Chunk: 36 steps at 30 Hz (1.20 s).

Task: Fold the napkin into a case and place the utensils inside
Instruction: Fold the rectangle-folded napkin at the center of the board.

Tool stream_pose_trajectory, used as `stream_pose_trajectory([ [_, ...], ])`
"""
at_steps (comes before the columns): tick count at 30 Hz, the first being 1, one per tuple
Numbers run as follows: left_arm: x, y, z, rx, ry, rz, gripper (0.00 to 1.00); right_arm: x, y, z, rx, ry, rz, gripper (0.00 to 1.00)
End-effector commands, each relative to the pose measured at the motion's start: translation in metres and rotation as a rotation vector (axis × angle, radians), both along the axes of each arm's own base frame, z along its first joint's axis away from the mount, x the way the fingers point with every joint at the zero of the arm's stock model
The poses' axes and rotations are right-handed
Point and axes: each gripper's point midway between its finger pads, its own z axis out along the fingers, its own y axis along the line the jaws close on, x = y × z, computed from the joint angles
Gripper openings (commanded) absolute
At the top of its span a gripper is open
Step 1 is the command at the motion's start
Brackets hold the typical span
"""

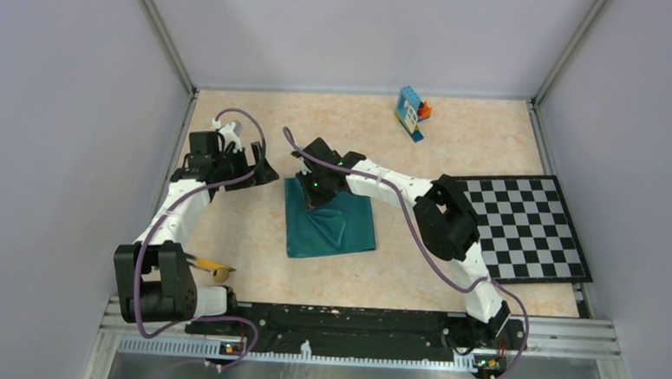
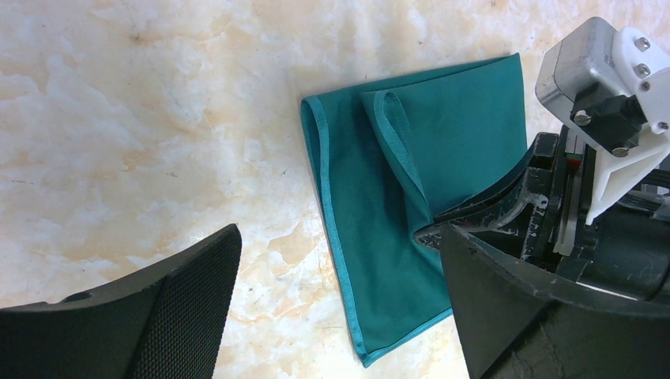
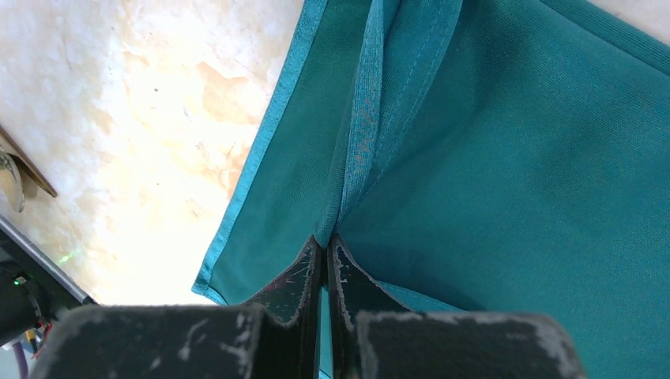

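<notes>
Napkin [image 1: 339,229] judged soft, limp (best pinched at hems); right gripper [image 3: 325,243] is clamped on its fold, left gripper [image 2: 336,237] spread, empty.

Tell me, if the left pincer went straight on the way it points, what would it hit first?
Probably the napkin, near its hemmed edge, though depth is hard to judge.

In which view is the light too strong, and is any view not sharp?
Right wrist: glare bleaches the table left of the napkin; cloth by the right fingers sharp. Left wrist: crisp hem, even light. Top external: soft, even, small details coarse.
</notes>
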Motion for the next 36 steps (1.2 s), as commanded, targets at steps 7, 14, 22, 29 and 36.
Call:
stream_pose_trajectory([
  [7, 0.0, -0.001, 0.006, 0.011, -0.04, -0.018, 0.99, 0.005, 0.022, 0.018, 0.091, -0.009, 0.004, 0.0],
  [14, 0.0, -0.001, 0.006, 0.01, -0.036, -0.019, 0.99, 0.007, 0.027, 0.012, 0.098, 0.001, 0.007, 0.0],
  [22, 0.0, -0.001, 0.005, 0.011, -0.035, -0.017, 0.99, 0.007, 0.033, 0.005, 0.101, 0.016, 0.016, 0.0],
  [29, 0.0, -0.001, 0.004, 0.013, -0.033, -0.018, 0.99, -0.003, 0.046, 0.009, 0.165, 0.066, 0.068, 0.1],
  [36, 0.0, 0.001, 0.005, 0.021, -0.037, -0.011, 0.99, -0.011, 0.035, 0.077, 0.376, 0.14, 0.082, 0.44],
])
